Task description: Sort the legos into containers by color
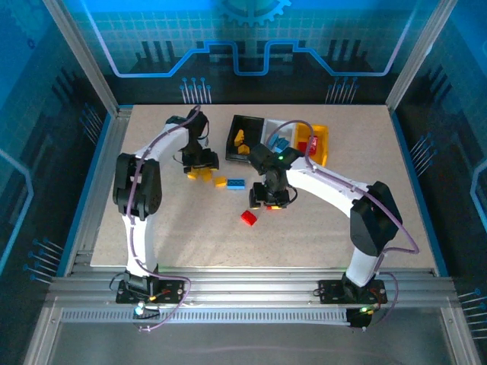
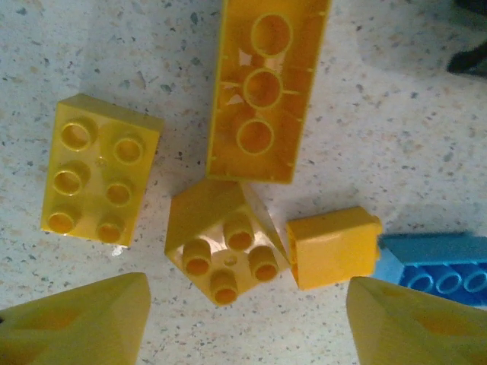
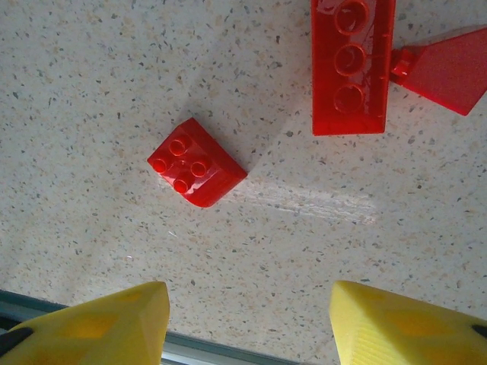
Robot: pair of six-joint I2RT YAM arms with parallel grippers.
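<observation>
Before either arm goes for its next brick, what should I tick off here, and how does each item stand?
1. Left gripper open and empty: ok.
2. Right gripper open and empty: ok.
3. Yellow sloped brick ahead of the left gripper's opening: ok.
4. Room around that brick: not ok. The small yellow brick sits close beside it and could be caught too.
5. Red sloped brick lying apart from the long red brick: ok.
6. Black bin, white bin and yellow bin upright and open: ok.
</observation>
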